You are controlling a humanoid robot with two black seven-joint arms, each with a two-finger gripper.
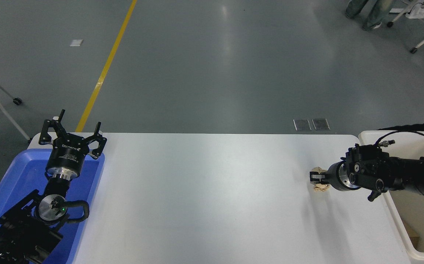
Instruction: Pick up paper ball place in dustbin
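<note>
The paper ball (320, 187), a small tan crumpled wad, sits in my right gripper (317, 178), which is shut on it. Only bits of the wad show above and below the fingers. The gripper points left over the right part of the white table (212, 198), and a faint shadow falls on the table below it. The dustbin (399, 223), cream-white with a thick rim, stands just off the table's right edge, and my right arm reaches out across it. My left gripper (73, 132) is parked at the lower left, open and empty.
A shallow blue tray (87, 205) lies under the left arm at the table's left end. Something brown (412, 234) lies inside the dustbin. A person's legs (366, 13) and chair bases show on the floor at the far right.
</note>
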